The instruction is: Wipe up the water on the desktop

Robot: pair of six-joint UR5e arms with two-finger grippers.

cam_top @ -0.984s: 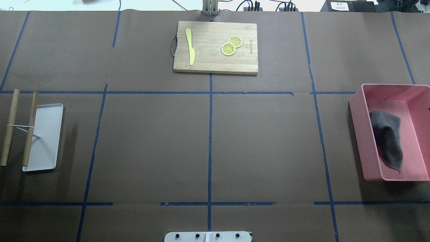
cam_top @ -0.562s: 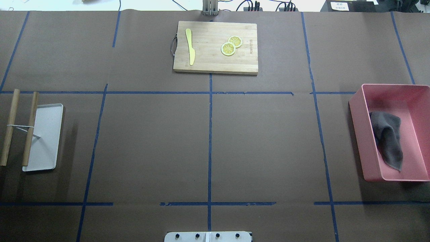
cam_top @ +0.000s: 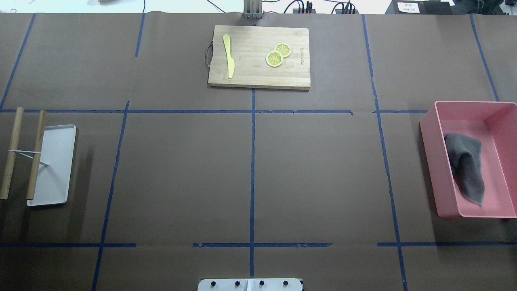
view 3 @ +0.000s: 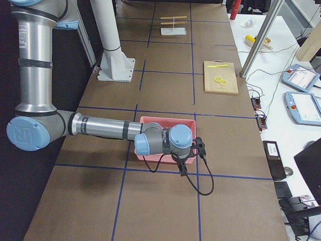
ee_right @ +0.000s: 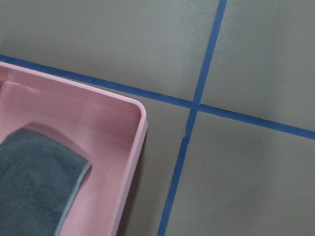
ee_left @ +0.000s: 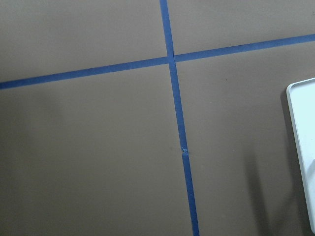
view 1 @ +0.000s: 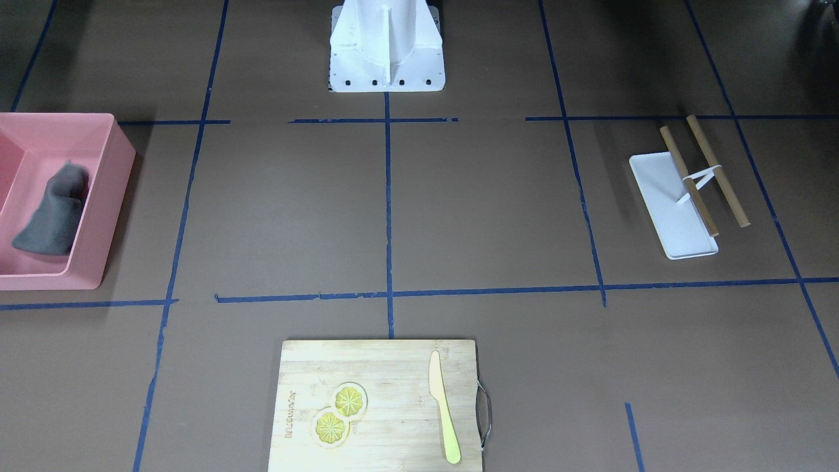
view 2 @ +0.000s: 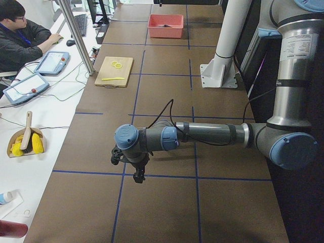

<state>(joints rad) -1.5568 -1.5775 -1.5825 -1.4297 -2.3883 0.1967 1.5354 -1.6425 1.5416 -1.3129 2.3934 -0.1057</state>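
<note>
My left gripper [view 2: 137, 175] hung pointing down over the desktop [cam_top: 181, 173], clear of it. My right gripper [view 3: 181, 167] hung the same way at the opposite end. Both showed only in the side cameras, so I could not tell whether either pair of fingers was spread or pressed together.

Under my left wrist lay a crossing of blue tape lines [ee_left: 172, 59], with the rim of the white tray [cam_top: 56, 161] at the edge of the view. Two wooden rods [cam_top: 36, 153], joined by a white strip, lay along the tray's outer side, one of them over its rim.

Under my right wrist sat a corner of the pink bin [ee_right: 133, 147], with the grey cloth [ee_right: 34, 187] crumpled inside it.

The brown desktop stretched under all of this, gridded with tape. At the middle of its far side lay the bamboo cutting board [cam_top: 250, 76], carrying a yellow knife [cam_top: 229, 54] and two overlapping lemon slices [cam_top: 274, 59]. My white base [view 1: 387, 46] stood at the near edge.
</note>
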